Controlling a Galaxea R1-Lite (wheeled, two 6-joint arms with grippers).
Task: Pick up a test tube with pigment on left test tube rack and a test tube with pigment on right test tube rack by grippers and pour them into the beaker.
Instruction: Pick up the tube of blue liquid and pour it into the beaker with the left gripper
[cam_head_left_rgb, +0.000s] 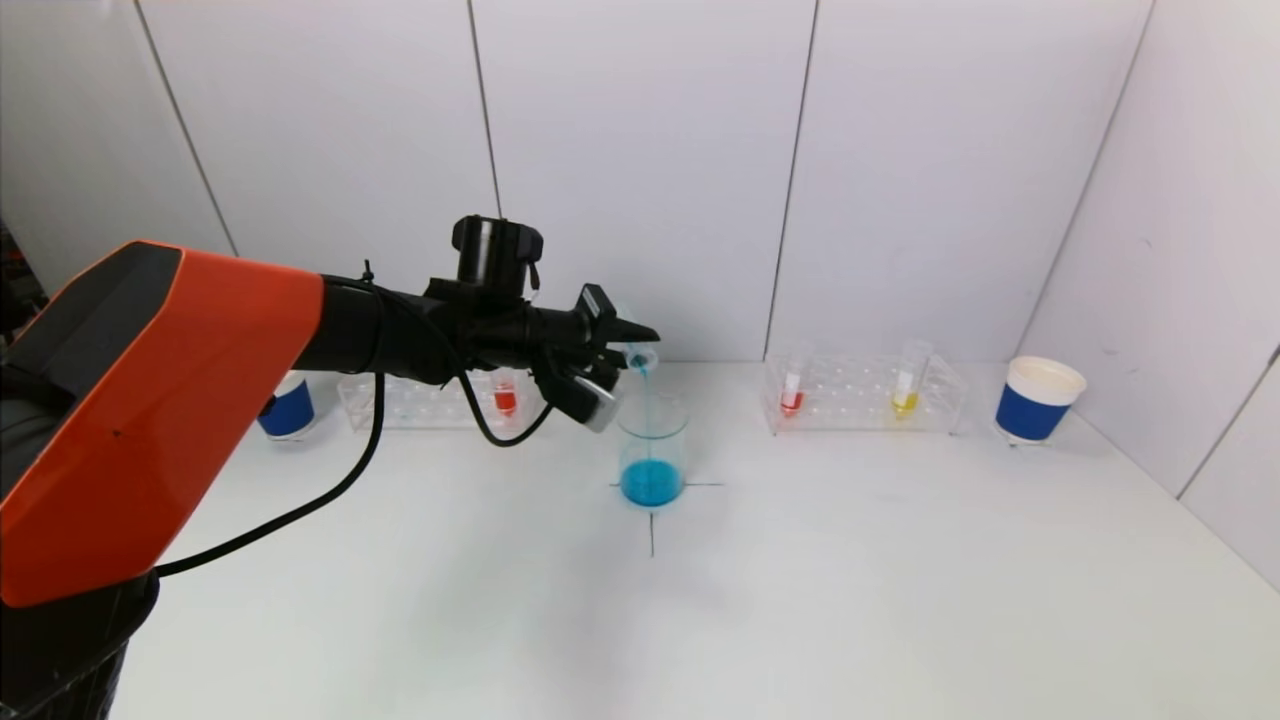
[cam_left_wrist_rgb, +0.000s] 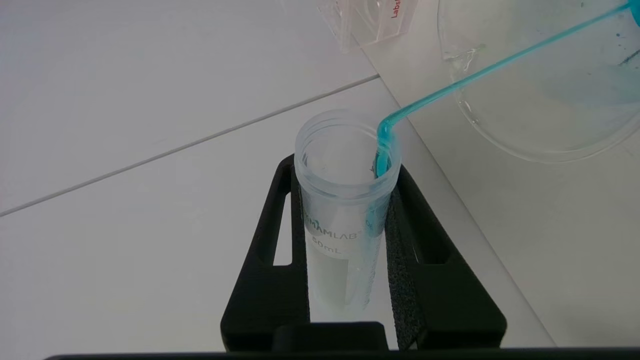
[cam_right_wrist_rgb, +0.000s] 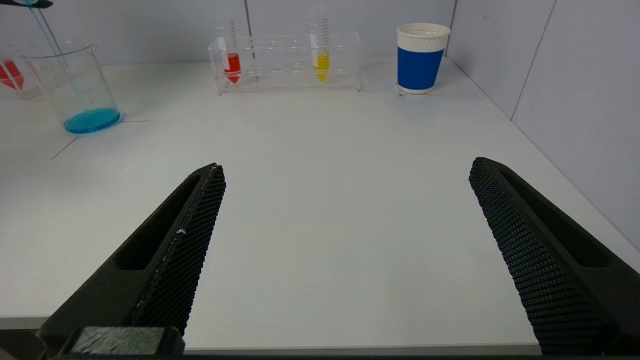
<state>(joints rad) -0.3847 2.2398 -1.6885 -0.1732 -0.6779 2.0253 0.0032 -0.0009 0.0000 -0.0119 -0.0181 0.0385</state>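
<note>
Blue pigment is poured from a tilted test tube, clamped in the left gripper above the beaker at mid-desk, so the stream is caught; the right gripper is held open near the front edge, racks lining the rear

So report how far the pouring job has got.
Done: the left claw has taken a test tube from the left rack, and blue pigment already lies in the beaker. In hand: the tube is tipped over the beaker, a blue stream running in. Left: the right claw is open and empty; the red tube and yellow tube stand in the right rack.
</note>
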